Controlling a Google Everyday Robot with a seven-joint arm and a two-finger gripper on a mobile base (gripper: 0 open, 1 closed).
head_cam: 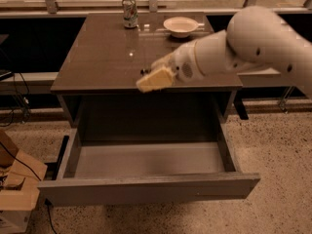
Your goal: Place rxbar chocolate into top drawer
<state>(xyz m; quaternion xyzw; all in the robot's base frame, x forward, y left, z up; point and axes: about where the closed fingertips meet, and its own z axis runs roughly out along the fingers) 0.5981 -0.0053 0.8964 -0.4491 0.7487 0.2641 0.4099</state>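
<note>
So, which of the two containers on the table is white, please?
The bowl, right of the taller can at the back. The gripper hangs over the table's front edge.

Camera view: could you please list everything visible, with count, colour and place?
Table: one, brown top, centre.
Top drawer: one, grey, pulled open under the tabletop.
Drink can: one, silvery, back left of the table.
Bowl: one, pale, back of the table, right of the can.
Cardboard box: one, tan, floor at lower left.
Arm: one, white, reaching in from the right.
Gripper: one, pale, over the table's front edge, above the drawer.
</note>
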